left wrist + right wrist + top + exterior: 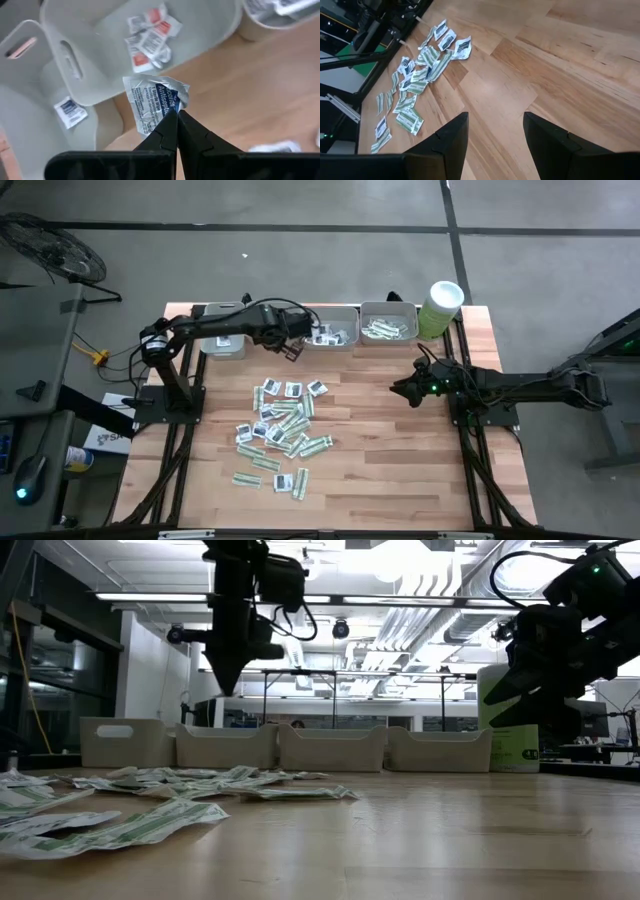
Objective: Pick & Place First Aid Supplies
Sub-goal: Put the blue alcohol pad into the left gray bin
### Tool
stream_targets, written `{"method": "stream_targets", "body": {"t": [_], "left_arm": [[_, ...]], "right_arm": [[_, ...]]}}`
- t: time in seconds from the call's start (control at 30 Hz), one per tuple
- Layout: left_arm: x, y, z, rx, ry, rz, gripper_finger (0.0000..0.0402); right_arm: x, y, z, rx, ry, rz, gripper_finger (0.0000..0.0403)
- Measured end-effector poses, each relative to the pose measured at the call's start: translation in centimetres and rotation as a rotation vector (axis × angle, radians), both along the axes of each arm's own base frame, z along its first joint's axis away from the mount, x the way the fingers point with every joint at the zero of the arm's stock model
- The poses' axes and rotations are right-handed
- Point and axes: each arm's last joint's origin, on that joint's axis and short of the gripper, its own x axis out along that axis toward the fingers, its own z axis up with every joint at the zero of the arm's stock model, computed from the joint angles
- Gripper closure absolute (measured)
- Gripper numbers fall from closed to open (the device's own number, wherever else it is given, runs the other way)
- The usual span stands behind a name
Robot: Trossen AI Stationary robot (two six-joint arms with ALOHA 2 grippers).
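Note:
My left gripper (293, 350) hangs over the table's far side, just in front of the grey trays, shut on a crumpled white sachet with blue print (152, 97). Below it one tray (210, 30) holds red-and-white sachets (150, 40). The tray beside it (30, 115) holds a blue-and-white sachet (70, 111). A pile of loose first aid sachets (280, 430) lies flat on the table's middle. My right gripper (405, 390) waits open at the table's right, above the wood, holding nothing (492, 130). My left gripper pinches the sachet by one edge (167, 109) between its two fingertips. The fingers come from above, slanting down toward the far edge. The sachet is lifted clear of the table and sticks out beyond the fingertips, creased and bent.
A row of grey trays (388, 320) stands along the far edge, with a pale green tub (440, 308) at its right end. Bare wood lies between the pile and my right gripper.

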Motion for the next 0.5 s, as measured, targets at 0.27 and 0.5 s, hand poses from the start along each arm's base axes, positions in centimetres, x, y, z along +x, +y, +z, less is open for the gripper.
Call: {"method": "stream_targets", "body": {"t": [0.27, 0.5], "left_arm": [[-0.1, -0.1, 0.0, 0.038, 0.042, -0.037, 0.0401], [3.1, -2.5, 0.6, 0.182, 0.127, -0.669, 0.0401]], "right_arm": [[0.0, 0.0, 0.0, 0.031, -0.007, -0.001, 0.0219], [0.0, 0.0, 0.0, 0.026, -0.008, 0.004, 0.0219]]}}
